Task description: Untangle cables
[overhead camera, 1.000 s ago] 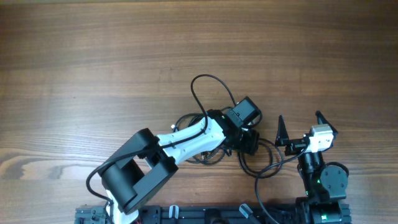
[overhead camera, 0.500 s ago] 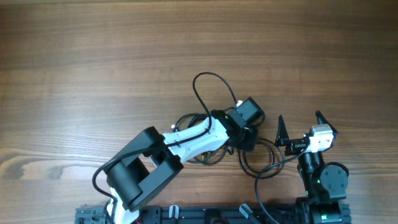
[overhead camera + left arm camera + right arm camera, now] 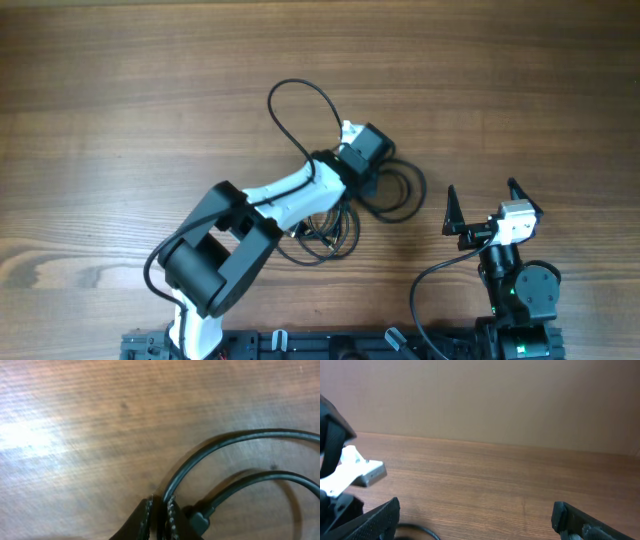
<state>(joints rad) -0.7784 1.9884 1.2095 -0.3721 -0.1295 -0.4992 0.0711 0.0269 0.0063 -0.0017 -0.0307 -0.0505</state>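
Note:
The cables point(image 3: 325, 235) are thin black cords lying in loops on the wooden table point(image 3: 120, 120). One loop point(image 3: 300, 95) arcs up past the left wrist and another point(image 3: 400, 190) lies to its right. My left gripper point(image 3: 365, 185) is shut on one cable. In the left wrist view the jaws point(image 3: 160, 502) pinch a cord point(image 3: 225, 442) that curves away to the right, with a plug end point(image 3: 200, 520) beside them. My right gripper point(image 3: 483, 200) stands open near the lower right, apart from the cables, and nothing lies between its fingers point(image 3: 475, 510).
A thicker black wire point(image 3: 430, 275) runs from the right arm's base across the table front. The arm bases point(image 3: 350, 345) stand along the front edge. Bare wood stretches across the left and far side.
My left gripper has shut on a cable and moved up and to the left, dragging the loops away from the right gripper. The right arm has not moved.

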